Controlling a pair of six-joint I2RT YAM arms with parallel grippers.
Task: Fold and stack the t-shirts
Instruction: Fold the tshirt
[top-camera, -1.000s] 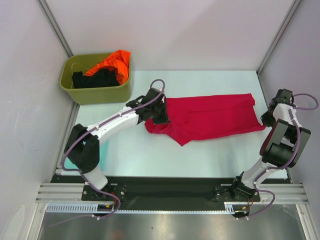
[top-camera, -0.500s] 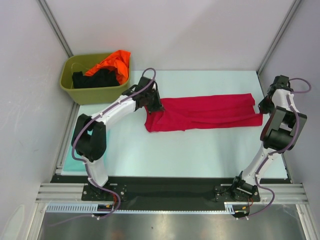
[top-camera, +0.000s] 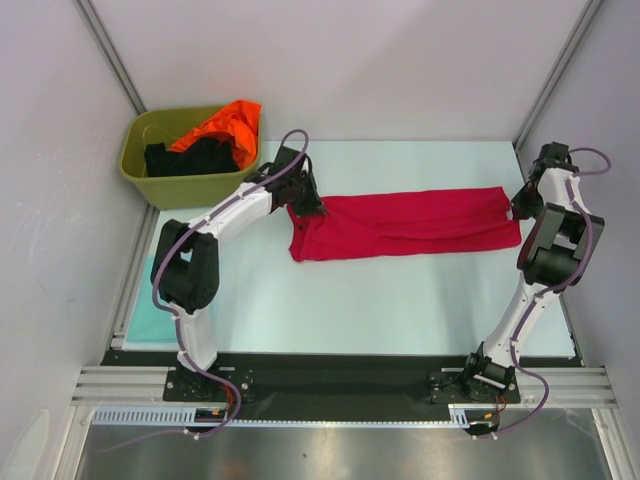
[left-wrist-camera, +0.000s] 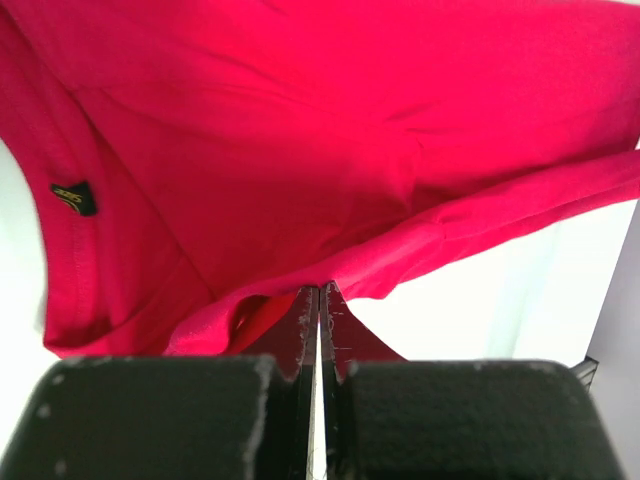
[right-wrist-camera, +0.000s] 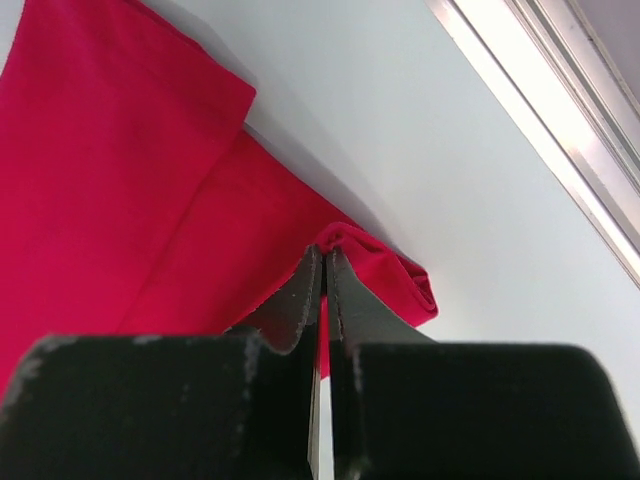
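t-shirt (top-camera: 400, 225): I see it across the far half of the table (top-camera: 400, 300)
tub (top-camera: 190, 190): far-left corner
left gripper (top-camera: 299, 206): at its left end
right gripper (top-camera: 516, 206): at its right end

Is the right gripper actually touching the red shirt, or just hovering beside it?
Touching. The right wrist view shows the right gripper shut on a bunched corner of the red t-shirt, the cloth folding around its tips.

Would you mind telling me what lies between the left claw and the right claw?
The crimson t-shirt lies across that whole stretch, one end pinched in the left claw, the other in the right claw; the top external view shows it.
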